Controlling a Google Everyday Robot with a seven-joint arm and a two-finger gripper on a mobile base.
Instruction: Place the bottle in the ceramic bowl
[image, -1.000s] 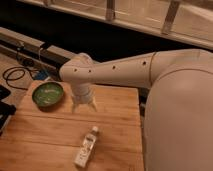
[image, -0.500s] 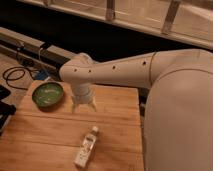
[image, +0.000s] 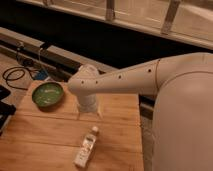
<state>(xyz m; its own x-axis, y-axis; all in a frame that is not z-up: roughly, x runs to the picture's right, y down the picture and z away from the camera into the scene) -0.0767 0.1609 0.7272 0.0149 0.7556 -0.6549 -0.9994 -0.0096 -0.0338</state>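
The bottle lies on its side on the wooden table, white cap pointing away toward the arm. The green ceramic bowl sits at the table's back left and holds nothing. My gripper hangs from the white arm's wrist, pointing down above the table between the bowl and the bottle. It is a little beyond the bottle's cap and apart from it, to the right of the bowl. It holds nothing that I can see.
My large white arm and body fill the right side. A black cable lies on the floor at the left. A dark rail and a wall run behind the table.
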